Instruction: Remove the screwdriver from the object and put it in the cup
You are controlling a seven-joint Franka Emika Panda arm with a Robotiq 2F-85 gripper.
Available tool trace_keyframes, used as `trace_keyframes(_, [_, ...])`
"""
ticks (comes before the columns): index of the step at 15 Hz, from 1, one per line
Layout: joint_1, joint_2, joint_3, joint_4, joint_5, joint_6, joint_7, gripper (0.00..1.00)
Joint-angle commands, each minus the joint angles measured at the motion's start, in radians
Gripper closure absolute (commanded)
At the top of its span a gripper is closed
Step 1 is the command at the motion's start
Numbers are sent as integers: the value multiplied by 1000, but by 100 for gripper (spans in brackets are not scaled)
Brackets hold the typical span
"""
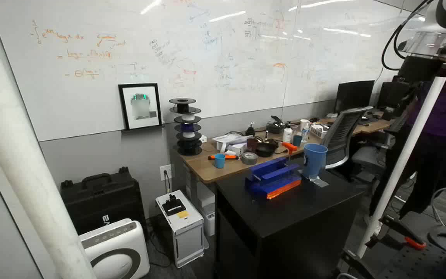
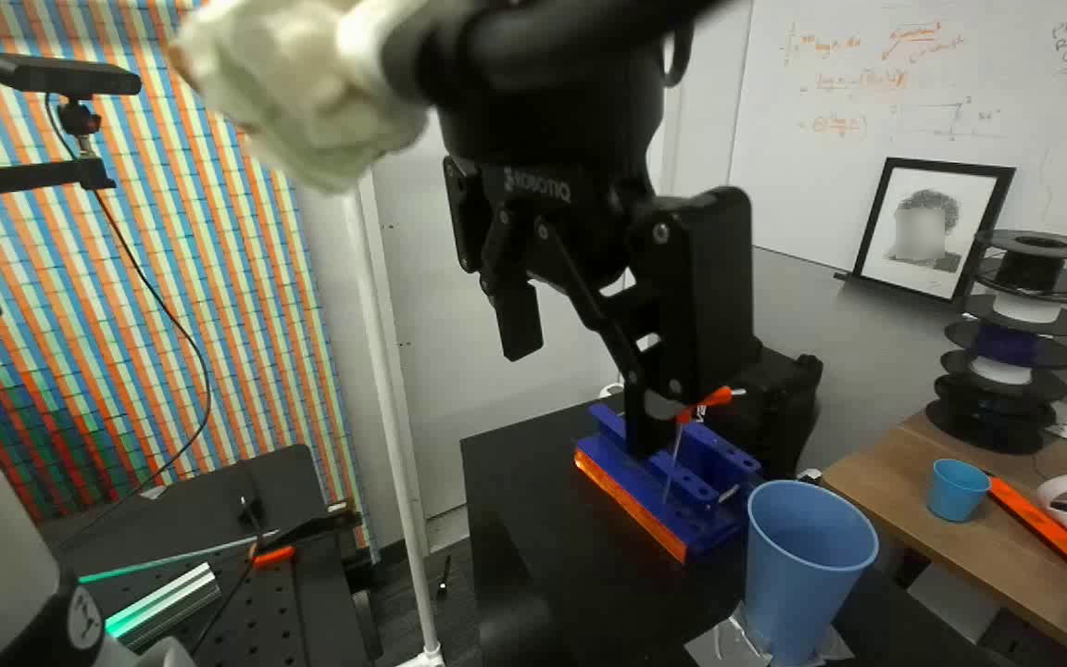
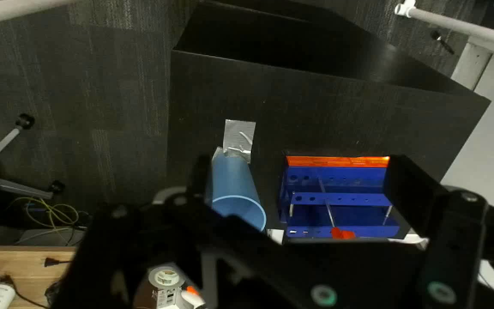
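The dark blue block (image 1: 259, 170) with an orange-red edge sits on a black cabinet in both exterior views (image 2: 609, 424). A screwdriver with an orange-red T-shaped handle (image 1: 289, 147) stands in the block, its thin shaft through the holes; its handle shows in the wrist view (image 3: 342, 233). The light blue cup (image 2: 804, 584) stands upright beside the block, taped down; the wrist view shows it at left of the block (image 3: 233, 178). My gripper (image 2: 584, 375) is open and empty, above and apart from the block and screwdriver. One finger overlaps the block in the wrist view.
The black cabinet top (image 1: 261, 217) has edges near the block. A wooden desk (image 1: 203, 170) beside it holds a small blue cup (image 2: 957, 489), tape (image 1: 249, 158) and clutter. A white pole (image 1: 405, 155) stands near the cabinet. A black case (image 1: 103, 193) is on the floor.
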Motion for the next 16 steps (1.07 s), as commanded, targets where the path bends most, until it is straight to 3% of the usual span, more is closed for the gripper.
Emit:
trace_keyframes(1, [-9, 1, 9, 4, 8, -1, -6, 0])
trace_keyframes(4, [-15, 19, 28, 11, -7, 7, 20, 0])
trace_keyframes(7, [24, 95, 73, 52, 20, 85, 79, 0])
trace_keyframes(12, [114, 323, 151, 195, 140, 197, 196, 0])
trace_keyframes(16, [151, 524, 180, 344, 239, 179, 220, 0])
